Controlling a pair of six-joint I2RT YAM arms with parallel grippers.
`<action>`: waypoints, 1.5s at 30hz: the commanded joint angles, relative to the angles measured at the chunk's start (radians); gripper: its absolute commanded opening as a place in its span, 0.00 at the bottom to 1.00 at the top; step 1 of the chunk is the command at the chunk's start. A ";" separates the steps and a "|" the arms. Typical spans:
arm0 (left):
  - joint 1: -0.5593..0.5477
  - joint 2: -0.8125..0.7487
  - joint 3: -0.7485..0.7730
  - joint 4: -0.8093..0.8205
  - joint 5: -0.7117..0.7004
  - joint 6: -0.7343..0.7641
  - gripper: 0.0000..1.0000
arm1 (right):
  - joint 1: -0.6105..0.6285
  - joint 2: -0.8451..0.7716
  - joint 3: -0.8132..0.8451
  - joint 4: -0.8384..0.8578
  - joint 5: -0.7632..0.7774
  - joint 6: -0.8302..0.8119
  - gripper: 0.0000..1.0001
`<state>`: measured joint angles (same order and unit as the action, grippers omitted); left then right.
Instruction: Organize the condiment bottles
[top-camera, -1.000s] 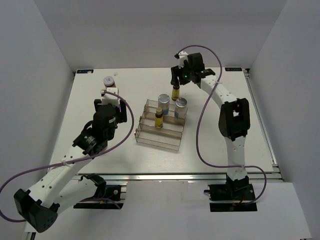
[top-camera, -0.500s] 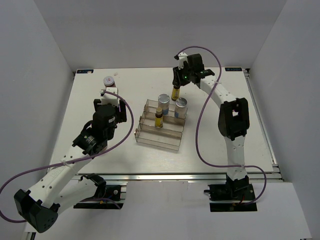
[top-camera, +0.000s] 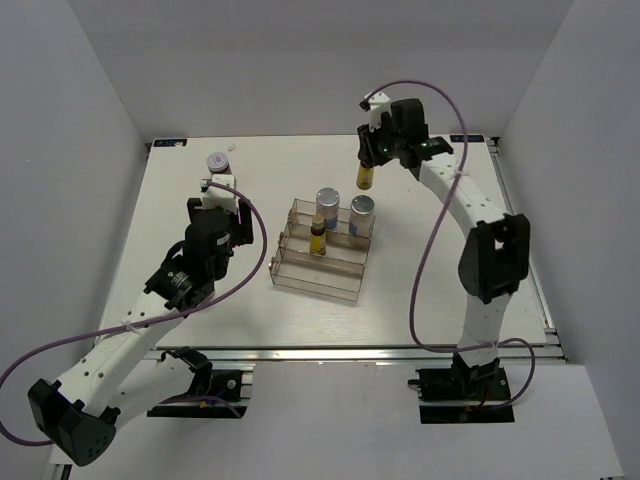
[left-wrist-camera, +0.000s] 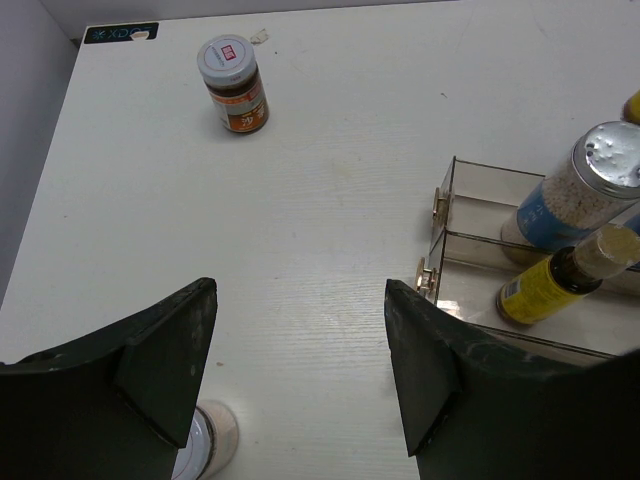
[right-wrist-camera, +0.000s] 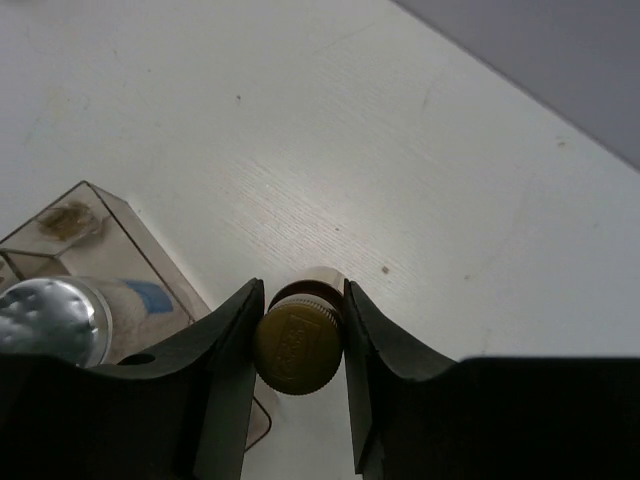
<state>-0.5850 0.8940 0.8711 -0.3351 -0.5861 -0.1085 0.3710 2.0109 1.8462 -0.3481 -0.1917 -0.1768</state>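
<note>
Between the two dark fingers of the right hand (top-camera: 372, 155) sits a slim amber glass bottle with a gold screw cap (right-wrist-camera: 297, 345). It is pinched just under the cap and apparently off the white bench (right-wrist-camera: 420, 150). Just to that hand's lower left stands the clear stepped plastic rack (right-wrist-camera: 120, 225), with a white silver-capped bottle (right-wrist-camera: 50, 320) in its nearest compartment. Farther off, the left hand (left-wrist-camera: 300, 370) hovers spread and holds nothing, a red-labelled jar (left-wrist-camera: 212, 440) well beyond its fingers. The pinch is narrow and high, so a quick swing could tilt the amber bottle. It might then clip the rack wall or topple the standing bottle.
</note>
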 joint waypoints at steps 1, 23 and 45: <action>0.005 -0.021 -0.001 0.013 0.015 -0.002 0.78 | -0.001 -0.214 -0.039 0.152 0.037 -0.064 0.00; 0.005 -0.027 -0.006 0.016 0.012 -0.007 0.78 | 0.131 -0.624 -0.422 -0.066 -0.328 -0.032 0.00; 0.005 -0.030 -0.006 0.018 0.012 -0.005 0.78 | 0.238 -0.448 -0.524 0.119 -0.134 -0.038 0.00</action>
<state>-0.5842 0.8806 0.8703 -0.3290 -0.5827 -0.1097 0.5987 1.5536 1.2846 -0.3103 -0.3538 -0.2131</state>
